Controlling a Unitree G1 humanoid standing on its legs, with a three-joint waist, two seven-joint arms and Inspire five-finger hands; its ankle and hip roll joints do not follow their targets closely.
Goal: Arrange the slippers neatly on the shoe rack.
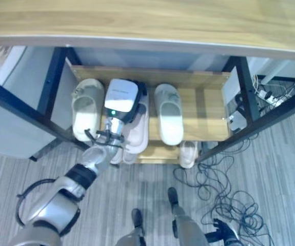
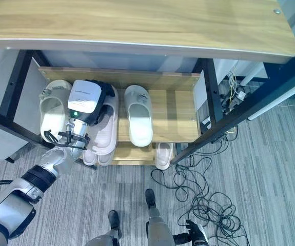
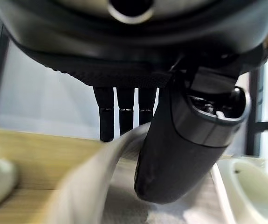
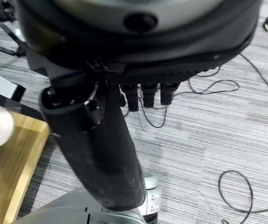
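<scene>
Left hand over middle shelf of shoe rack, fingers and thumb closing on pale pink slipper, white slippers either side, right hand relaxed, empty.

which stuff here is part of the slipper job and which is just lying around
Job:
- pink slipper under the left hand, thumb in it
- left white slipper
- right white slipper
- slippers on the lower shelf
- shoe rack

Lying about:
- cables on the floor
- right hand, idle over the floor
</scene>
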